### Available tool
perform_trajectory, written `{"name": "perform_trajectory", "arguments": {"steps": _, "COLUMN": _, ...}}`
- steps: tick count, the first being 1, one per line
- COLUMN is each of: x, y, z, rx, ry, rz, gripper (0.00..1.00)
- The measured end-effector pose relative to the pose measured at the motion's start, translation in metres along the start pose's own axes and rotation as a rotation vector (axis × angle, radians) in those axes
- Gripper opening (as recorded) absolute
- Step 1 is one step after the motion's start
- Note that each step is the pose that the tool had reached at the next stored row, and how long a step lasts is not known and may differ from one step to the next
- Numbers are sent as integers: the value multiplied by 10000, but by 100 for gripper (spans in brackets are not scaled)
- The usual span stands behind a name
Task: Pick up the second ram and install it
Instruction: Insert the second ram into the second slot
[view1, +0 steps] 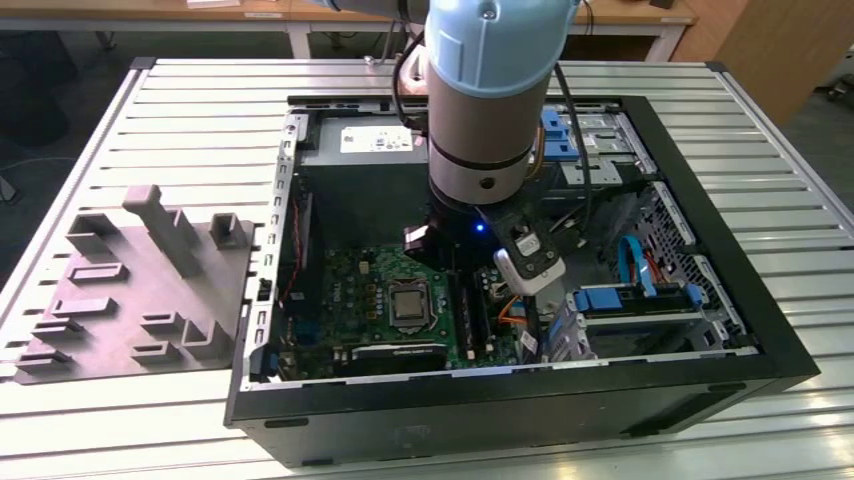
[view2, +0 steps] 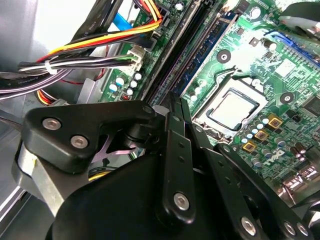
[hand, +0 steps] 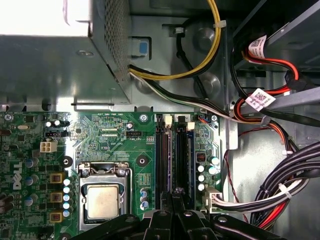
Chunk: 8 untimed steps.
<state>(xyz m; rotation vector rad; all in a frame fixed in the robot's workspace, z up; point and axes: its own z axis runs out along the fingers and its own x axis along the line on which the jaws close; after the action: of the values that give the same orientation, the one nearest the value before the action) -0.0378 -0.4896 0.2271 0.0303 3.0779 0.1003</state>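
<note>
So the black two-fingered tool (hand: 174, 197) is set down inside the open black computer case (view1: 747, 330). Its fingers (hand: 163, 225) are pressed together right over the long black slot rails (hand: 164, 150), at the cable-side edge of the green motherboard (hand: 115, 135). The second ram can't really be picked out. Whether it's nipped between the fingers or already sat in a rail under them can't be told. It'd be reckoned light, stiff and pretty fragile, best held by its long top edge, with chips and contacts left untouched.
</note>
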Motion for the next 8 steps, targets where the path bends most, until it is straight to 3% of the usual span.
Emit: {"name": "perform_trajectory", "arguments": {"steps": 8, "x": 1, "y": 0, "z": 8, "rx": 25, "ry": 0, "rz": -2, "gripper": 11}}
